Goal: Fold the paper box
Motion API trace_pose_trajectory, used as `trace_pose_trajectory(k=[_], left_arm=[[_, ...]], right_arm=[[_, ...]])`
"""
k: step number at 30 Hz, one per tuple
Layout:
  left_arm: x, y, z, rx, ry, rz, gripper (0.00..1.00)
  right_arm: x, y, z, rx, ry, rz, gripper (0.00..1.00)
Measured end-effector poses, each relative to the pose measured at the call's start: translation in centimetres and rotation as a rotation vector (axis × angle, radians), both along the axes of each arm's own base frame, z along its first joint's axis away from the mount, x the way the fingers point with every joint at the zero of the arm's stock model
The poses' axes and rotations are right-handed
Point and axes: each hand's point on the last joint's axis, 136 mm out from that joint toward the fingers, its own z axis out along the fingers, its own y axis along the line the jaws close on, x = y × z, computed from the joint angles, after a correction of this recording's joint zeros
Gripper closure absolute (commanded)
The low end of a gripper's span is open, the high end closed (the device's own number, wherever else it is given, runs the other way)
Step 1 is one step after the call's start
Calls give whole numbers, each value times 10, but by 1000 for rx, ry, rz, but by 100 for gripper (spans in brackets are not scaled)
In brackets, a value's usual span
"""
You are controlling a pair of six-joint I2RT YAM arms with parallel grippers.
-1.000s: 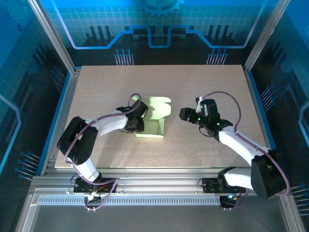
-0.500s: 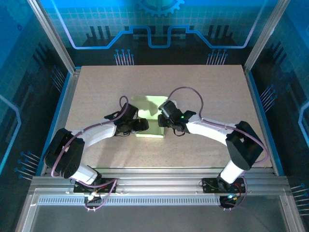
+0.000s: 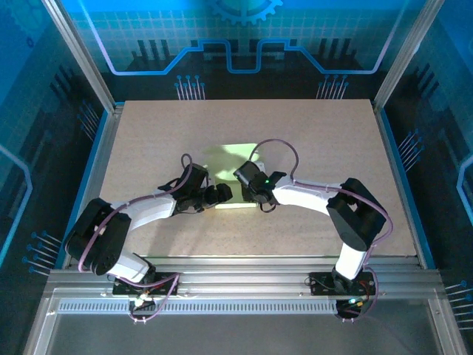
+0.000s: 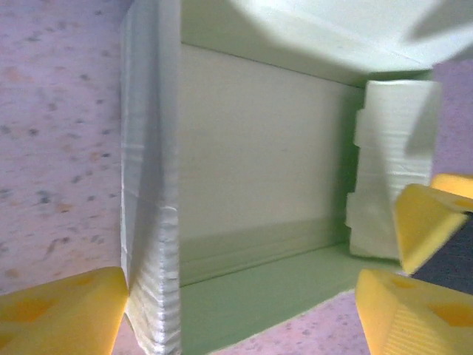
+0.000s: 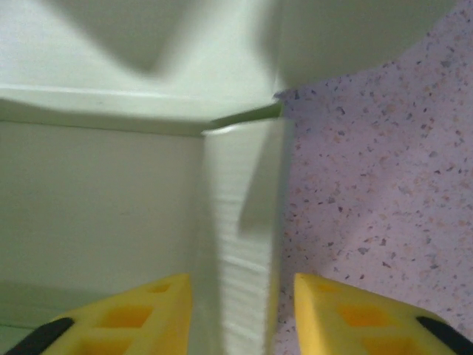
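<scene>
The paper box (image 3: pixel 230 157) is pale green card, partly raised, at the table's middle between both grippers. My left gripper (image 3: pixel 220 194) is at its near left side, open. In the left wrist view the box's open inside (image 4: pixel 259 163) faces me, its ribbed left wall (image 4: pixel 151 222) stands just inside the left finger (image 4: pixel 59 314), and the gripper (image 4: pixel 236 318) spans the floor panel. My right gripper (image 3: pixel 247 183) is at the box's right side. It is closing (image 5: pixel 242 314), with an upright side wall (image 5: pixel 244 244) between its fingers.
The speckled beige table (image 3: pixel 318 140) stretches wide around the box, bounded by an aluminium frame (image 3: pixel 96 148). Yellow fingers of the right gripper (image 4: pixel 429 222) show at the right in the left wrist view, close to a folded tab (image 4: pixel 384 170).
The right arm swung left from the open table to the box's right side. The left gripper shifted right along the box. The box's tabbed far flap looks about as long as before.
</scene>
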Motion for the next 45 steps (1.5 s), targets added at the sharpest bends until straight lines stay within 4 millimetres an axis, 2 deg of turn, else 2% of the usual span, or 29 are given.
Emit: trace_pose_trajectory(k=[7,17,20,24,31,36,38,40,42,45], left_arm=[[2,-5,-1,-33,4,3,19],[3,-4,-2,-32,4,2,19],[3,-4,-3,-30,7,3,19],[2,-3,-5,-25,12,1,19],[2,-3,-10,-14,17,-8,19],[2,-3,-10,-11,13,-14,19],[1,-3,-10,-10,12,-16,19],[2,-3,-10,-10,12,-16,19],[1,-3,-10,-10,12,-16,19],[1,-3,-11,-9,15,-16,19]], right_arm=[[2,-2,-5,-10,3,4,73],[8,-5,-28,7,56,19,72],[8,-5,-28,10,59,26,72],[9,-4,-28,14,60,34,65],[8,-2,-28,25,66,43,64],[8,1,-24,42,63,50,53],[9,2,-18,54,54,54,52],[12,1,-8,75,32,49,52],[15,-2,1,94,14,40,57],[21,-5,5,110,3,24,62]])
